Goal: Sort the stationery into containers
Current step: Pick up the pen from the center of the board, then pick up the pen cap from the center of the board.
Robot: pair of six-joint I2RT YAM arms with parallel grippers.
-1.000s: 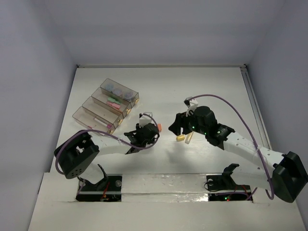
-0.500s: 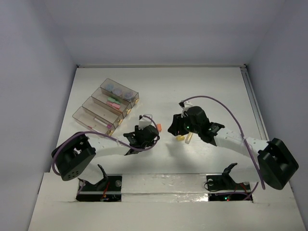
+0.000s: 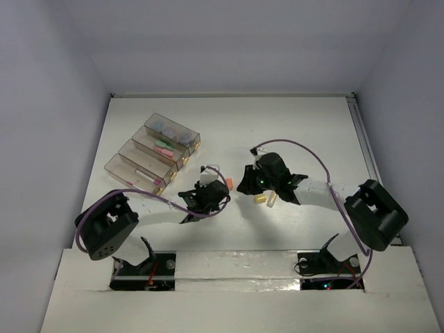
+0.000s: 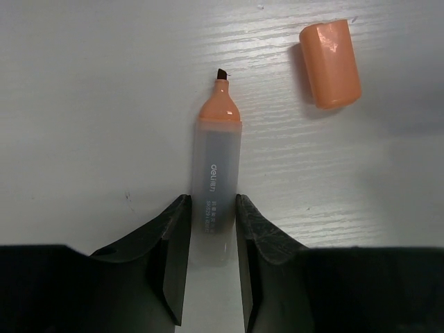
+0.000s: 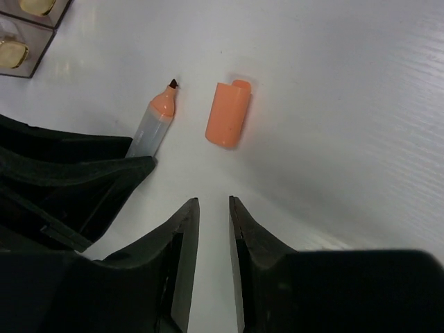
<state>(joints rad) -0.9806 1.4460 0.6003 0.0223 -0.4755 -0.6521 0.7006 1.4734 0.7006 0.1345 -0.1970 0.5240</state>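
An uncapped orange highlighter lies on the white table with its dark tip pointing away from my left gripper, which is shut on its grey barrel. Its orange cap lies loose just to the right of the tip. My right gripper hovers close by, jaws narrowly open and holding nothing, with the orange cap a short way ahead of it. In the top view both grippers meet mid-table around the cap. The four containers stand in a row at the back left.
A yellow stick and a pale stick lie under the right arm. The containers hold blue-grey discs, pink and green sticks and a white pen. Grey walls enclose the table.
My right arm has swung left toward the orange cap while its jaws narrowed. My left gripper has closed onto the highlighter barrel and barely shifted.
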